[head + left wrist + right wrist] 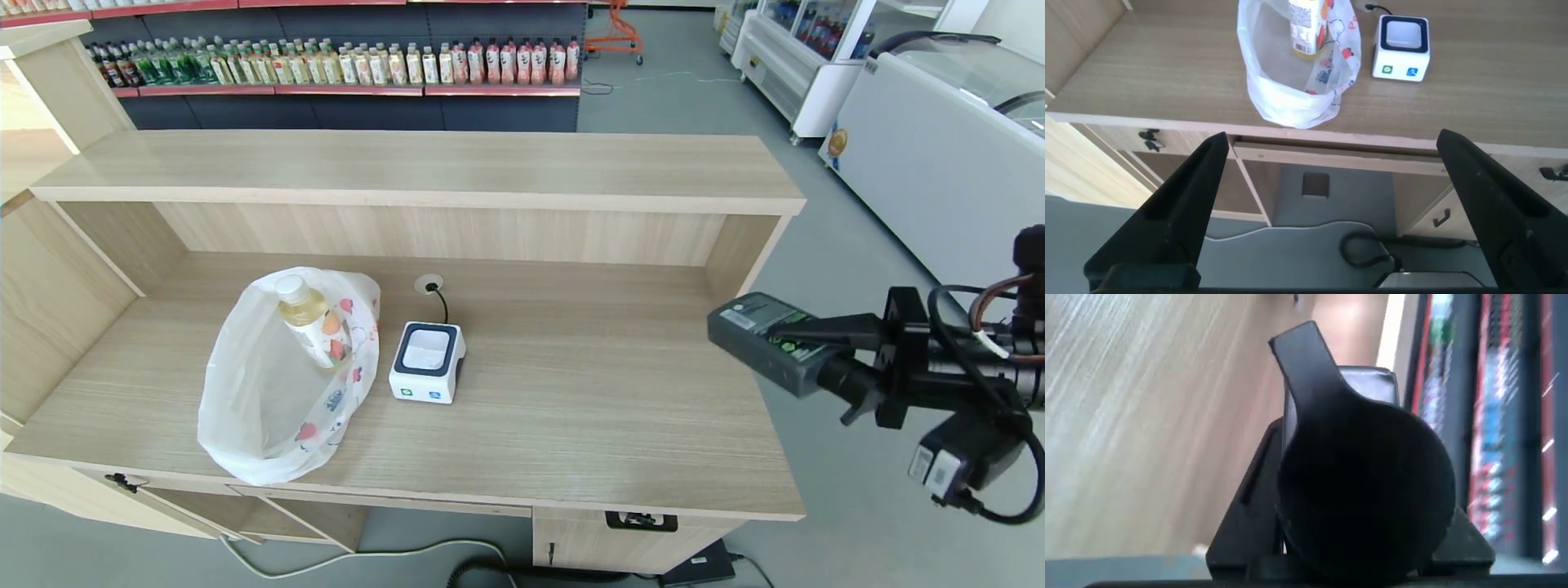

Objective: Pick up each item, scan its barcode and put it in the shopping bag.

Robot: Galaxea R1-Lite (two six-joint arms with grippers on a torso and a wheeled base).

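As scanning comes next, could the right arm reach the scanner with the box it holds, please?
Probably yes: the right gripper holds the dark box by the right end of the counter, and nothing stands on it between them and the scanner.

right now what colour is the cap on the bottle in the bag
White cap on the bottle in the shopping bag; the head view shows it best.

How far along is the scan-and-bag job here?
Done: a bottle stands in the bag. In hand: the right gripper holds a dark item off the counter's right end, away from the scanner. To do: probably scanning and bagging that item. The left gripper is open and empty.
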